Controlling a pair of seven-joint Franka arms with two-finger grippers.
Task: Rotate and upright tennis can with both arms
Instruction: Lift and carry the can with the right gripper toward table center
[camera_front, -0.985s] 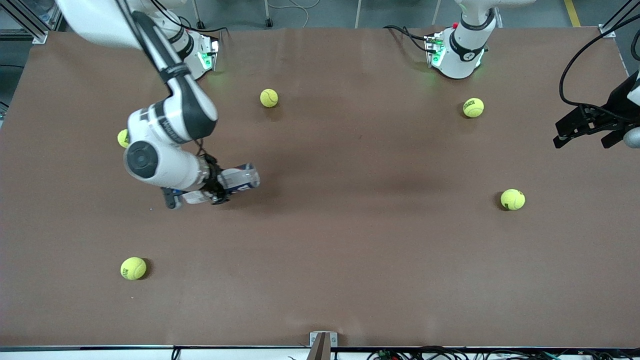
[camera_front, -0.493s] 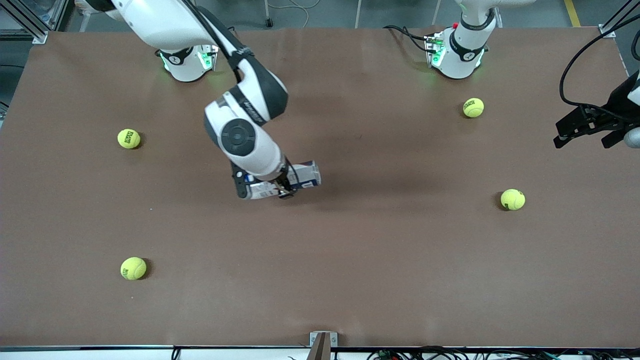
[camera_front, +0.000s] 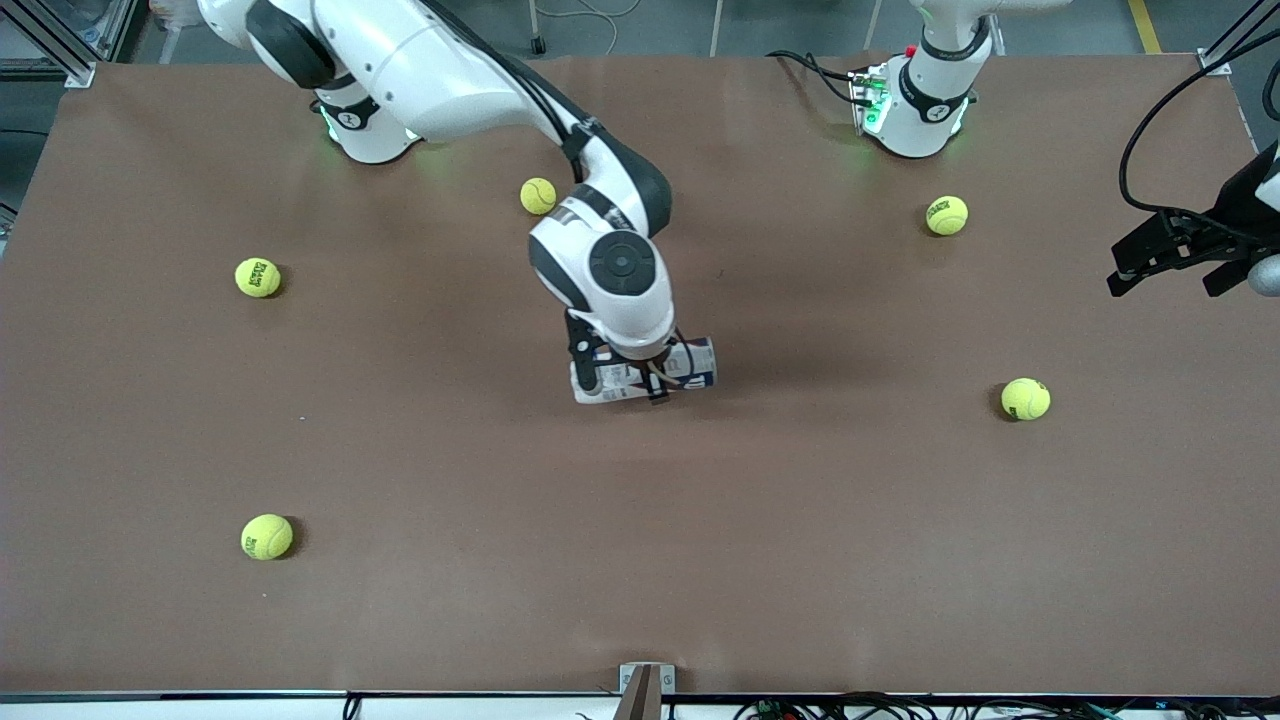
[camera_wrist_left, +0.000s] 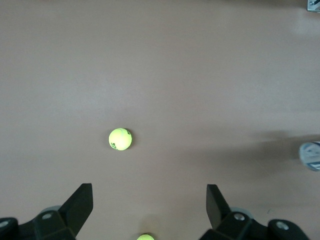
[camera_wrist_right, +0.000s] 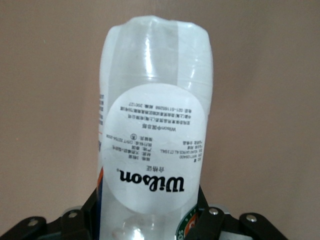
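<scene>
The tennis can (camera_front: 700, 362), clear with a white and navy label, lies on its side in my right gripper (camera_front: 645, 378) low over the middle of the table. It does not touch the table. In the right wrist view the can (camera_wrist_right: 152, 125) fills the frame, and the right gripper (camera_wrist_right: 148, 214) is shut on its lower part, with the black fingers (camera_wrist_right: 205, 217) pressed on both sides. My left gripper (camera_front: 1170, 275) waits open and empty at the left arm's end of the table. Its wrist view shows its spread jaws (camera_wrist_left: 148, 192) and the can's end (camera_wrist_left: 311, 156) far off.
Several yellow-green tennis balls lie scattered on the brown table (camera_front: 800, 520): one (camera_front: 538, 196) near the right arm's elbow, one (camera_front: 946, 215) near the left base, one (camera_front: 1025, 399) toward the left arm's end, and two (camera_front: 258, 277) (camera_front: 267, 536) toward the right arm's end.
My right arm has carried the can, still gripped and on its side, from the right arm's end of the table to the middle. The left arm has not moved.
</scene>
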